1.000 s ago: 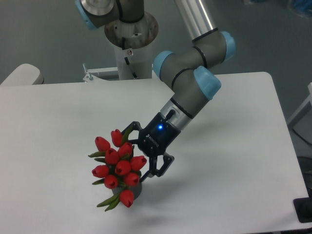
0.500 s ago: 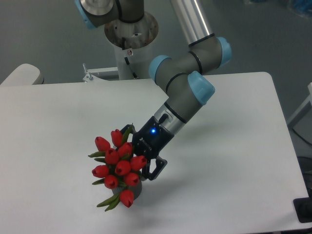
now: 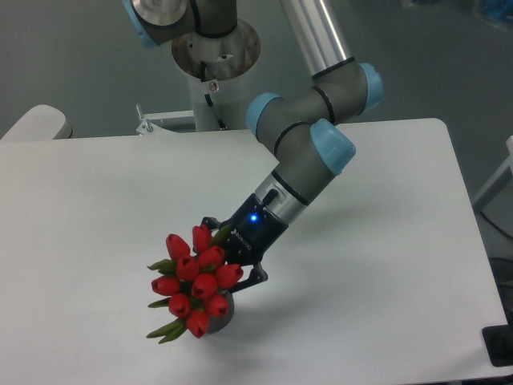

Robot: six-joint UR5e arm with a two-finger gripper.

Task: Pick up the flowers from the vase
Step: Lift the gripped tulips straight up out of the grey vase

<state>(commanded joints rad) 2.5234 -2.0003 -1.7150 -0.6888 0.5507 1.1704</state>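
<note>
At the near-left part of the tabletop, my end effector has pushed in behind the flowers over the last second. Its fingers, which stood spread beside the bunch a moment ago, are now drawn in narrow, and only one tip shows past the buds, so I judge they have closed on the stems, though the contact itself is hidden. The bunch has shifted a little toward me and leans over the vase, where its stems still sit. That suggests the grip is made and the lift comes next. Room is good: bare surface lies all around, and the near edge is well apart from the vase. My concern is the vase tipping or dragging along as the stems come out.
</note>
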